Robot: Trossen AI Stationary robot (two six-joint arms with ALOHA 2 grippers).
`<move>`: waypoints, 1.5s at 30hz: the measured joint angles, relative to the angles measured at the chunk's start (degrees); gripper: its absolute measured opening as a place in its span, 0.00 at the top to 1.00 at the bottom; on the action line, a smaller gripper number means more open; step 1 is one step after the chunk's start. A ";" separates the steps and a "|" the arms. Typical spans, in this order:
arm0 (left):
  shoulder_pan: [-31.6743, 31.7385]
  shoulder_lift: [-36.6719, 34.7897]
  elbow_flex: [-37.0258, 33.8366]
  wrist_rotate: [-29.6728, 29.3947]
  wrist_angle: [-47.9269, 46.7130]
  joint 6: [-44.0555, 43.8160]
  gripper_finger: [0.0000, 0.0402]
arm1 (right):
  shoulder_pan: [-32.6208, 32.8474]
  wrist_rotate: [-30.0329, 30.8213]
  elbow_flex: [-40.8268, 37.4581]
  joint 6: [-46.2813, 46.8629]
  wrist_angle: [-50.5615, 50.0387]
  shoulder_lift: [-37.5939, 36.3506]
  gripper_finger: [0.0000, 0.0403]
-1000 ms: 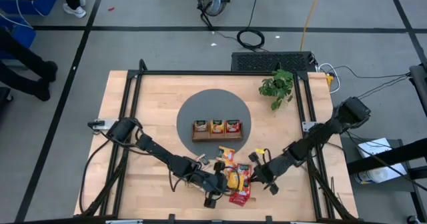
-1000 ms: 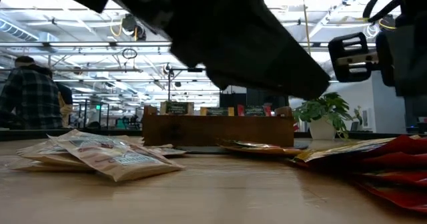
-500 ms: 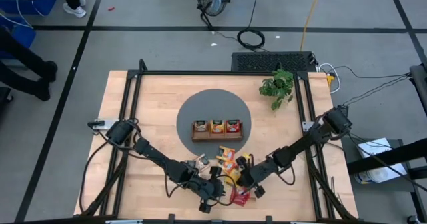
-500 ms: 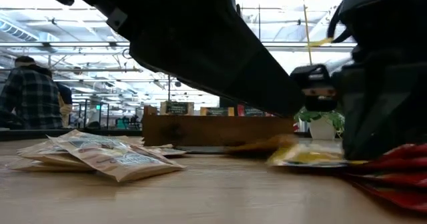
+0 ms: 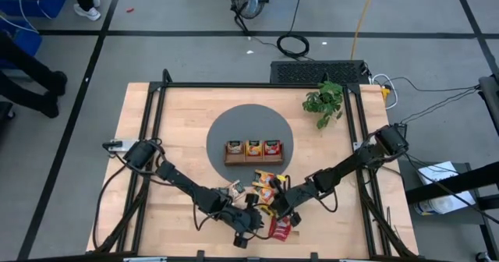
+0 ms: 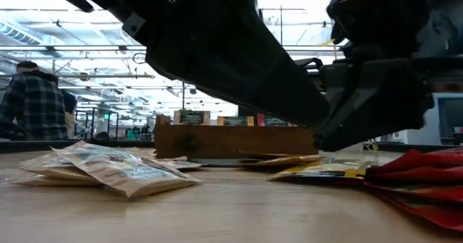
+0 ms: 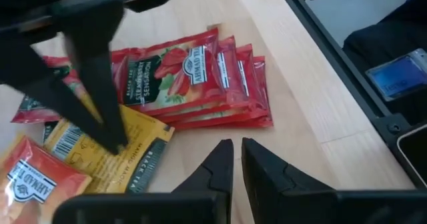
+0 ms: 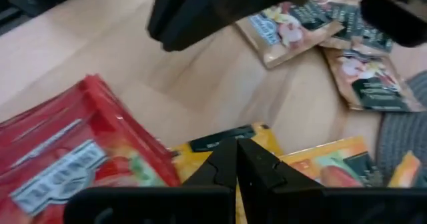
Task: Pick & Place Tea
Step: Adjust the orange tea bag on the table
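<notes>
Right tool [image 5: 274,210] has slid onto the red-and-yellow, green-labelled tea sachets [image 7: 200,77].

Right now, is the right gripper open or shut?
Shut. The right gripper has its fingertips pressed together over a yellow sachet, holding nothing.

Two dark, slender jointed arms end in matte black wedge-shaped jaws.
</notes>
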 joint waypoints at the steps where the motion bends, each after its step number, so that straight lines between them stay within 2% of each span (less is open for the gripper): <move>1: -0.04 0.00 0.00 -0.51 -0.07 -0.02 0.91 | -0.01 0.78 0.07 -0.29 -0.05 0.00 1.00; 6: -0.59 -0.86 0.01 -3.74 -1.91 0.57 0.91 | 2.15 7.86 0.65 -2.65 -3.29 -3.95 1.00; 8: -0.81 -1.16 0.02 -4.32 -2.97 0.35 0.91 | 3.34 9.95 0.74 -2.09 -8.99 -6.94 1.00; 13: -1.43 -1.40 0.00 -4.96 -4.04 0.04 0.91 | 4.70 10.28 0.63 4.04 -19.46 -10.74 1.00; 16: -1.56 -1.87 0.02 -6.07 -5.08 -0.22 0.91 | 4.90 10.24 0.45 5.28 -21.70 -10.58 1.00; 25: -1.89 -2.12 0.02 -7.01 -4.93 0.26 0.91 | 2.44 10.03 -0.27 4.19 -19.72 -7.16 1.00; 32: -1.78 -2.12 0.02 -7.10 -5.76 0.40 0.91 | -1.12 2.61 -0.22 1.51 -10.95 -2.67 1.00; 45: -1.54 -2.12 0.02 -7.09 -5.81 0.39 0.91 | -2.22 0.71 -0.24 -1.24 -4.22 -1.33 1.00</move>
